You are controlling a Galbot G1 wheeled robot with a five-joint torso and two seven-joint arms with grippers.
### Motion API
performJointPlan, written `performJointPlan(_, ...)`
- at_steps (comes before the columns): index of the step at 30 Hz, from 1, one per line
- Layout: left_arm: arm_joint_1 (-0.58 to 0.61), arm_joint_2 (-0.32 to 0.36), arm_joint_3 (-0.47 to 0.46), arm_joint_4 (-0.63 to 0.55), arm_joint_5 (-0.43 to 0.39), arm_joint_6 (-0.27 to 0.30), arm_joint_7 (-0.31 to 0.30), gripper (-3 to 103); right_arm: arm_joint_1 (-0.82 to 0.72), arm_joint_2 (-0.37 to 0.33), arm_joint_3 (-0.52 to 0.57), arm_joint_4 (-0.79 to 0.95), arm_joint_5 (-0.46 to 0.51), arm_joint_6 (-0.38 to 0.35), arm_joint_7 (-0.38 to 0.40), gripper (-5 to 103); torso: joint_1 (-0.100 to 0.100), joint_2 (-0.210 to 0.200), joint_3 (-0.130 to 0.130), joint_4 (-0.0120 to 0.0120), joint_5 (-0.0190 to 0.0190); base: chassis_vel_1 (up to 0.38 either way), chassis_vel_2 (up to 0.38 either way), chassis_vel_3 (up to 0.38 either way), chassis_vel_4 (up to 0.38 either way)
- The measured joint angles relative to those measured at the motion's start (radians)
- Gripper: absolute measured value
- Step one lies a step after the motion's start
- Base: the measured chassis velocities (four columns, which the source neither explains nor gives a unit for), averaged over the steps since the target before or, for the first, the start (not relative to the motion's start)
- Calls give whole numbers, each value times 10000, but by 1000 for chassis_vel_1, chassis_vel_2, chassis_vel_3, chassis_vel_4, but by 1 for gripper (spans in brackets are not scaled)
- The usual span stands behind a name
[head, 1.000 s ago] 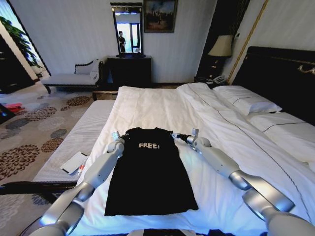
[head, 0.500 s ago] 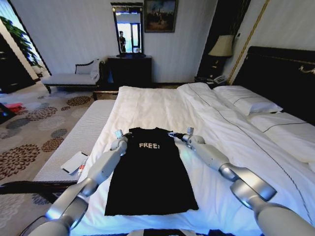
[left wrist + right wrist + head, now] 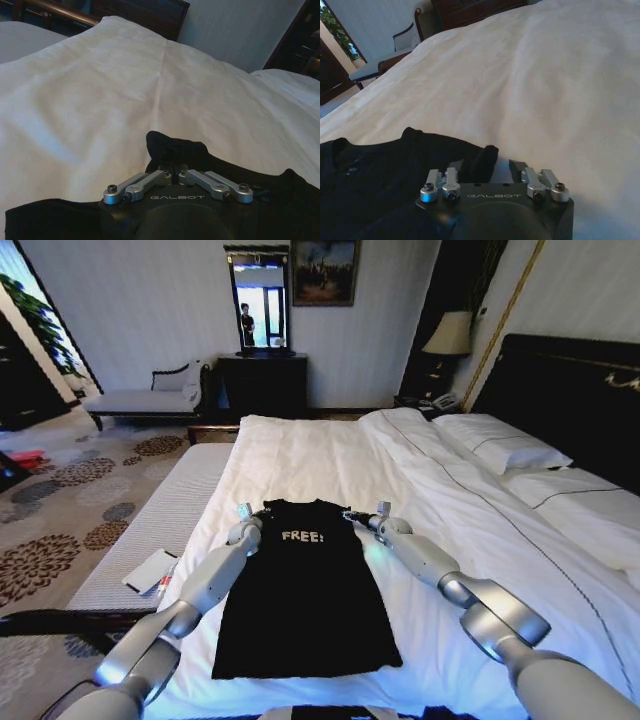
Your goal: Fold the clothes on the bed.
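1 black T-shirt (image 3: 305,585), collar end at the fingertips of both grippers. 1 bed (image 3: 330,455) w/ white duvet. 2 pillows (image 3: 500,445). 2 grippers: left gripper (image 3: 245,515), right gripper (image 3: 355,517). 1 lamp (image 3: 450,335). 1 mirror (image 3: 259,302). 1 chaise (image 3: 150,395).

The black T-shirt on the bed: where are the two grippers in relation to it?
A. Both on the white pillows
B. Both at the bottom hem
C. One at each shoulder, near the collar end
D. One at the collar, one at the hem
C: in the head view the left gripper and the right gripper sit at opposite shoulders of the black T-shirt, beside the "FREE!" lettering.
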Motion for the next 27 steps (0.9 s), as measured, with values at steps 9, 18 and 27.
performJointPlan(9,-43,-97,20,-17,12,47,-136,1,-88,-443,-37,396,181,18,96,18,-1,0,-1,0,0,0,0,0,0)
performJointPlan(18,-41,-213,-55,-14,154,84,-184,1,-293,-690,-28,731,286,-13,101,0,-2,1,-1,0,0,0,0,0,0)
performJointPlan(27,38,-46,-155,-105,96,109,-245,1,-395,-744,74,1096,653,-51,252,10,-1,1,-1,0,-1,0,0,0,0)
